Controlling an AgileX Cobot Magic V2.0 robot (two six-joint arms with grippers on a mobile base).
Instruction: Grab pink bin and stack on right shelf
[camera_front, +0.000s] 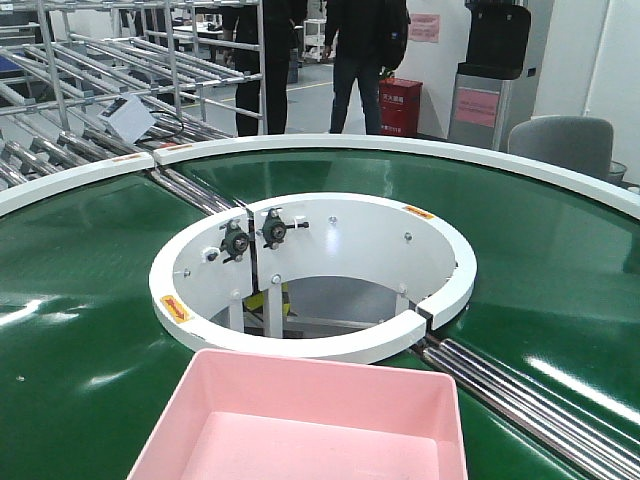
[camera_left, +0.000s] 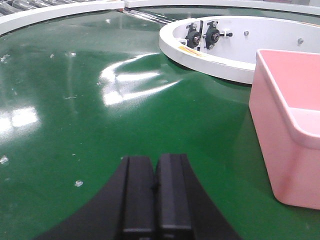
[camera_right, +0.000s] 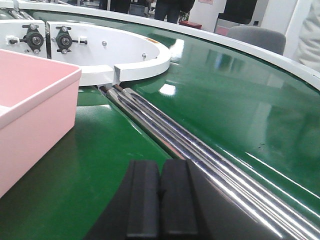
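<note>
The pink bin (camera_front: 310, 425) sits empty on the green conveyor belt at the bottom centre of the front view. In the left wrist view the pink bin (camera_left: 292, 130) stands to the right of my left gripper (camera_left: 156, 165), apart from it. The left jaws are pressed together with nothing between them. In the right wrist view the pink bin (camera_right: 30, 115) lies to the left of my right gripper (camera_right: 160, 167), also apart. Its jaws are pressed together and empty, low over the belt. The right shelf is out of view.
A white ring housing (camera_front: 320, 270) with two bearings rises in the belt's middle, just beyond the bin. Steel rollers (camera_right: 200, 150) cross the belt right of the right gripper. A roller rack (camera_front: 110, 90), people, a red box and a grey chair (camera_front: 560, 140) stand behind.
</note>
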